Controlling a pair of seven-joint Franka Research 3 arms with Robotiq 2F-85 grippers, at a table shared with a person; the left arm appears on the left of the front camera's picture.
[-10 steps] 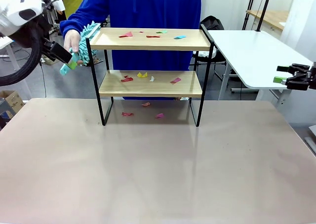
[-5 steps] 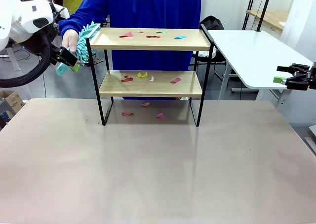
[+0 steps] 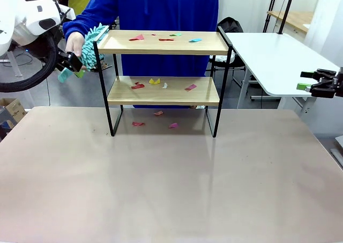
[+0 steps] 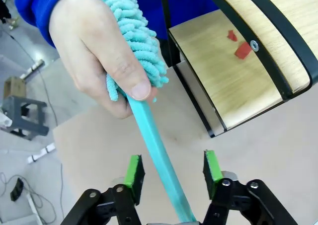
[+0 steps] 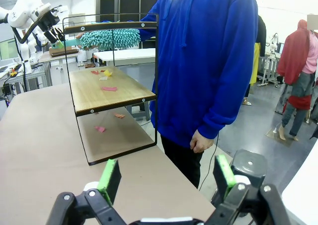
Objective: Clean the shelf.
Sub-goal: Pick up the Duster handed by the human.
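Spotted small two-tier shelf [image 3: 163, 42] with light wood boards and thin black metal frame in upper centre of front view, standing on four legs on far part of beige desk [image 3: 171, 184]; littered with small coloured paper scraps [image 3: 137, 38] on both boards, more on desk beneath. Upper left of frame: left tool [image 3: 72, 66] beside shelf's top-left corner, straddling smooth teal handle [image 4: 154, 140] of fluffy teal microfibre duster [image 3: 92, 42]; from left wrist view, jaws part-open around handle, green pads [image 4: 134, 169] clear of it on both sides, so no grip. Gripped instead by person's hand [image 3: 75, 43] in blue sleeve, wrapped round base of fluffy head, just above left tool. Right edge of frame, mid-height: right tool [image 3: 304, 80] wide, nothing between jaws, well apart from shelf.
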